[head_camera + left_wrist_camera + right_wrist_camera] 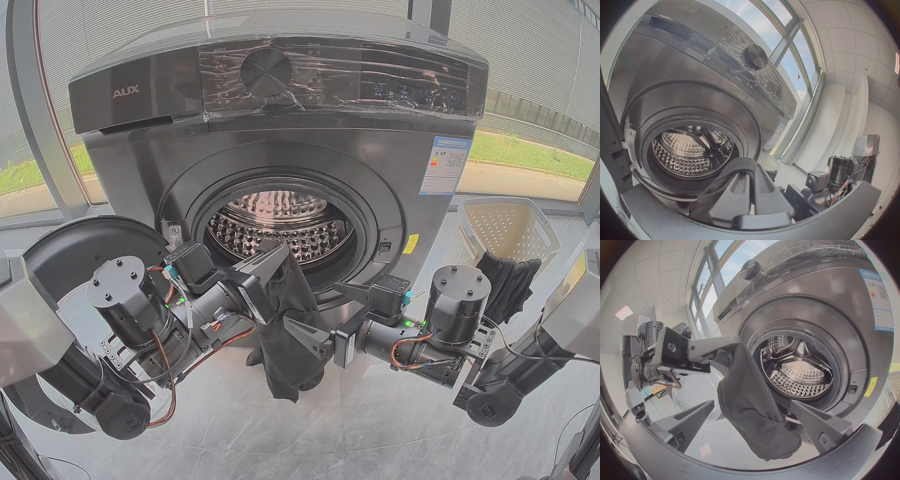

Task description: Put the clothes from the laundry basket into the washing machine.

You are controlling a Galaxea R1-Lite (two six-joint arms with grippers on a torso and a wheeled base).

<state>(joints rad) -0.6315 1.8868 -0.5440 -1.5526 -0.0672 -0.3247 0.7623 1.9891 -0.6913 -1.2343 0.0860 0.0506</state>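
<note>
Behind the right arm (456, 306), the laundry basket (507, 226) is half hidden; the garment (289, 340) partly screens the drum (281, 225).

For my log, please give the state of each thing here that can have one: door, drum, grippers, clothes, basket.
Washer door: open, swung left.
Drum: no clothes seen inside.
Left gripper: jaws shut on the dark garment, which hangs before the drum opening.
Right gripper: jaws open, close to the garment.
Basket: holds another dark cloth, draped over its rim.
</note>
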